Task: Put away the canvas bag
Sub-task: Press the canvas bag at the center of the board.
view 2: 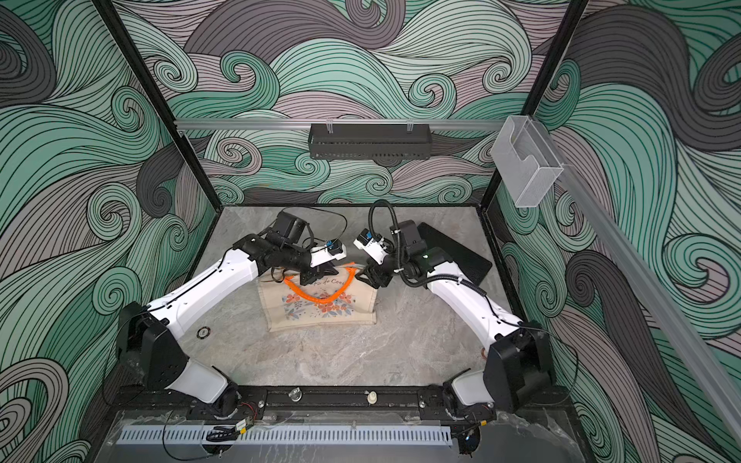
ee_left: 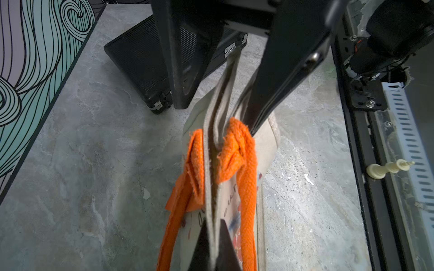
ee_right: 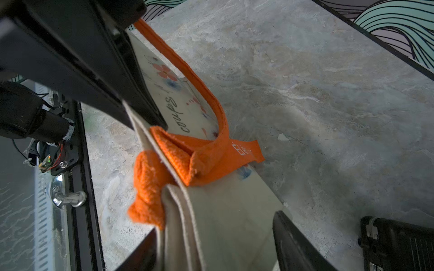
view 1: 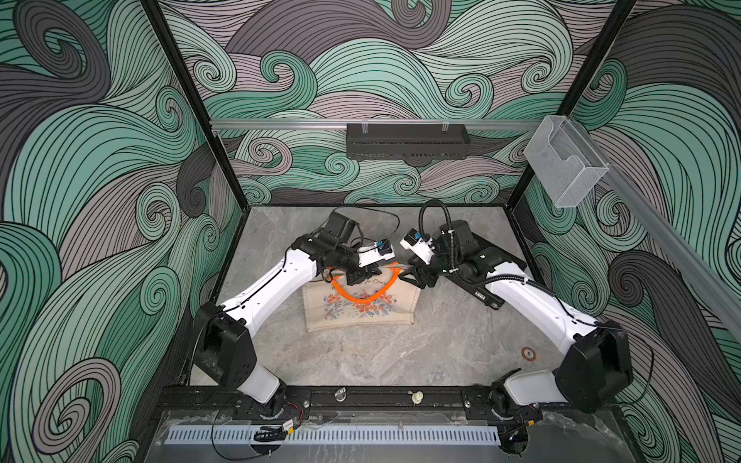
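Left wrist view shows the bag [ee_left: 265, 145] best. Its top edge is pinched tight in the left end effector [ee_left: 214, 225], with no gap left. Across from it, the right end effector [ee_left: 217, 117] stands wide. It has one finger on each side of the same edge and is not squeezing it. The bag is in the middle of the table [view 1: 401, 352]. Its bottom looks to rest on the table and its top edge is lifted up. The orange handles [view 1: 353, 296] hang down over the flower print.

I think the step in hand is picking the bag up by its top edge. It is not put away yet. Next, the left end effector must hold on and lift, so the soft cloth does not slip out. The right one must either close on the edge or back off without catching a handle. I cannot tell where the bag should go.

Right wrist view shows the gap between the right fingers [ee_right: 293, 241] and the cloth. Both top views hide that, as the end effectors cover it from above. But they show the whole bag, the black box [view 2: 461, 252] near the right end effector, and the black shelf [view 1: 407, 142] and clear bin [view 1: 561, 160] up on the walls.
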`<state>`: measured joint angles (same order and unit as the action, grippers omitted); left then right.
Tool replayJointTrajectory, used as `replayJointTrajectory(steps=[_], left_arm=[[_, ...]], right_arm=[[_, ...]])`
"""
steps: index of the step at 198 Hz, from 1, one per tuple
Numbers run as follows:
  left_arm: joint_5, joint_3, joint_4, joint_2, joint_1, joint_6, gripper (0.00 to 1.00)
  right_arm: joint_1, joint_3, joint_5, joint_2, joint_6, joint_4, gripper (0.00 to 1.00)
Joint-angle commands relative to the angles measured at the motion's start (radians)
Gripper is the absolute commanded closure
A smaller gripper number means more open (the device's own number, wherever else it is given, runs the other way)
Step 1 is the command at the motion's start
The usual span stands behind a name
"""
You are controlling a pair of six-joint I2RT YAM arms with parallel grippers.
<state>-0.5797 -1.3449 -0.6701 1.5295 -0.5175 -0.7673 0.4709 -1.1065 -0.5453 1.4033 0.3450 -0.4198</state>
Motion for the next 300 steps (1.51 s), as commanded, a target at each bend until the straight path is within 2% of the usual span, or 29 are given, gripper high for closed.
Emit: replayJointTrajectory(steps=[1,23,34,64,80,102,129,168,182,201,208,213,220,233,238,245,258,275,300], left_arm=[[-0.138,-0.007,-0.034,-0.053,0.055,-0.005,1.00],[-0.179,0.011,-0.014,-0.070,0.074,-0.012,1.00],[-0.189,0.010,-0.026,-0.071,0.078,-0.018,1.00],[-0.199,0.021,-0.058,-0.085,0.084,-0.048,1.00],[-0.233,0.037,-0.051,-0.097,0.086,-0.060,1.00],[-0.268,0.021,-0.102,-0.085,0.095,-0.086,1.00],[-0.299,-0.003,-0.173,-0.051,0.107,-0.125,1.00],[-0.263,-0.005,-0.123,-0.049,0.124,-0.088,1.00],[-0.264,0.011,-0.082,-0.048,0.123,-0.079,1.00],[-0.228,0.007,-0.066,-0.037,0.126,-0.066,1.00],[-0.208,0.007,-0.053,-0.035,0.126,-0.056,1.00],[-0.188,0.006,-0.041,-0.036,0.126,-0.046,1.00],[-0.172,0.006,-0.029,-0.037,0.126,-0.041,0.92],[-0.131,0.002,0.014,-0.045,0.122,0.014,0.61],[-0.116,-0.004,0.032,-0.047,0.118,0.042,0.44],[-0.098,-0.016,0.053,-0.049,0.110,0.080,0.34],[-0.058,-0.038,0.093,-0.048,0.091,0.147,0.26],[-0.009,-0.071,0.092,-0.032,0.041,0.145,0.17],[0.067,-0.134,0.050,0.044,-0.016,0.125,0.15]], right_arm=[[-0.018,0.095,-0.036,-0.053,-0.047,0.269,0.25],[-0.023,0.260,-0.044,-0.110,-0.088,0.532,0.16],[-0.032,0.307,-0.062,-0.118,-0.116,0.619,0.15],[-0.054,0.302,-0.133,-0.074,-0.131,0.639,0.17],[-0.054,0.315,-0.179,-0.047,-0.135,0.710,0.18],[-0.059,0.344,-0.179,-0.034,-0.086,0.785,0.19],[-0.081,0.333,-0.227,-0.018,-0.058,0.779,0.21],[-0.085,0.335,-0.265,-0.010,-0.059,0.713,0.39],[-0.085,0.339,-0.299,-0.002,-0.073,0.715,0.64],[-0.084,0.307,-0.324,0.024,-0.120,0.690,0.91],[-0.085,0.285,-0.333,0.033,-0.114,0.650,1.00],[-0.084,0.275,-0.337,0.038,-0.116,0.633,1.00],[-0.084,0.268,-0.335,0.043,-0.118,0.619,1.00],[-0.082,0.266,-0.327,0.051,-0.115,0.615,1.00],[-0.081,0.267,-0.319,0.051,-0.115,0.613,1.00],[-0.080,0.269,-0.320,0.051,-0.108,0.612,1.00],[-0.078,0.272,-0.309,0.051,-0.106,0.617,1.00],[-0.078,0.272,-0.308,0.052,-0.106,0.619,1.00],[-0.073,0.275,-0.299,0.049,-0.101,0.617,1.00]])
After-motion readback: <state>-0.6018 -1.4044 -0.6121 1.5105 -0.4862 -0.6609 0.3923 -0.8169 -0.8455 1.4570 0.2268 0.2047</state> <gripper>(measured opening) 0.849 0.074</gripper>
